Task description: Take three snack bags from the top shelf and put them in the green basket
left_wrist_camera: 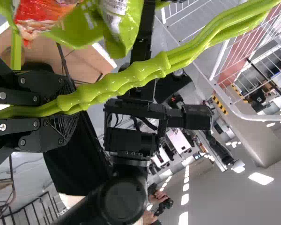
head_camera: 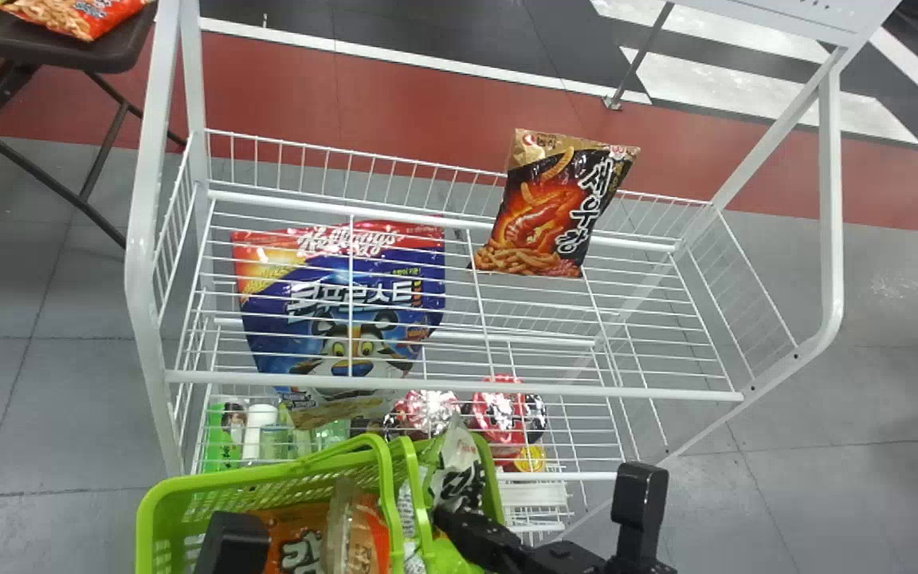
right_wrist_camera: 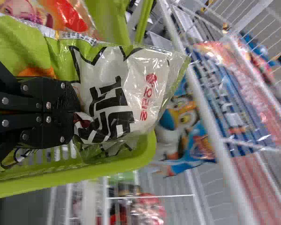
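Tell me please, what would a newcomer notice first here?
Probably the bright green basket at the head view's bottom, its handles held in the left gripper. Next, perhaps, the dark bag on the top shelf, and the white bag pinched in the right gripper at the basket.

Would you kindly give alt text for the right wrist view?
The right end effector pinches a white and green snack bag inside the green basket, among other snack bags. Beyond it are white wire shelves and a blue cereal bag.
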Controlling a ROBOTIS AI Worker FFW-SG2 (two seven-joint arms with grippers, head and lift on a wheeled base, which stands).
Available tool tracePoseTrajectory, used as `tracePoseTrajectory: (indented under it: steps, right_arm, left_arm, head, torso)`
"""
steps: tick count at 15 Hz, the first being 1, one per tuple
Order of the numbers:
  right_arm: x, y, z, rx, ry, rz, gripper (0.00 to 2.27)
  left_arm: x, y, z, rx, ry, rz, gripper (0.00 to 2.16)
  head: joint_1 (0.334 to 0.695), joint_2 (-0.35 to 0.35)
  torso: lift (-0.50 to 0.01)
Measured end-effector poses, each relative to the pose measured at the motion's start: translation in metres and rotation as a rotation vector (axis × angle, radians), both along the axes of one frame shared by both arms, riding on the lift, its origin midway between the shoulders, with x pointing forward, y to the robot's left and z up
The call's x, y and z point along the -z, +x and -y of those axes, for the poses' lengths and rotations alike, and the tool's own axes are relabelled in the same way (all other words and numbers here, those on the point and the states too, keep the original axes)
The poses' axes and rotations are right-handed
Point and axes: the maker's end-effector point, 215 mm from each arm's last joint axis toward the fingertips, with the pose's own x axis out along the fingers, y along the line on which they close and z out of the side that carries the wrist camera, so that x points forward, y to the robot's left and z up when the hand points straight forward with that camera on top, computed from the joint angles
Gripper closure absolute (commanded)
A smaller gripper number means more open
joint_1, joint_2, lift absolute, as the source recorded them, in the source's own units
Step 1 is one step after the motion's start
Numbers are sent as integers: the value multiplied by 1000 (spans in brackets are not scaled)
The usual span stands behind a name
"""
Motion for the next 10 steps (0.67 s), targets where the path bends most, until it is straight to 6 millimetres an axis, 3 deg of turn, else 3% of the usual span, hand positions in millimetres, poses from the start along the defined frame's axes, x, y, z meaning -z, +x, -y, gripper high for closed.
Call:
tracePoseTrajectory:
  steps: [1,2,3,5,9,10]
  right_arm:
    - [3,-5,-7,-19,2,-7,1646]
    - [5,-9,-11,-30,3,-12,360]
    - [3,-11,-13,-36,1,-10,-2]
    - [-2,-18,-11,-42,-8,-26,19]
    - [-6,-68,-11,-71,21,-238,46]
    - [-15,-64,-8,-63,25,-212,46]
  left_arm:
    - [0,0,-1,-2,0,0,1578]
    - [0,1,-1,-3,-1,0,1578]
    - [0,2,-2,-4,-1,1,1578]
    - [0,2,-2,-6,-3,1,1578]
    - [0,6,-3,-11,-4,1,1578]
    - [0,7,-3,-12,-4,1,1578]
  head:
    - [695,-350]
    - [695,-350]
    - [695,-350]
    - [695,-350]
    - [695,-350]
    - [695,-350]
  torso:
    - [-33]
    - [-33]
    - [-33]
    - [-33]
    - [-33]
    - [-33]
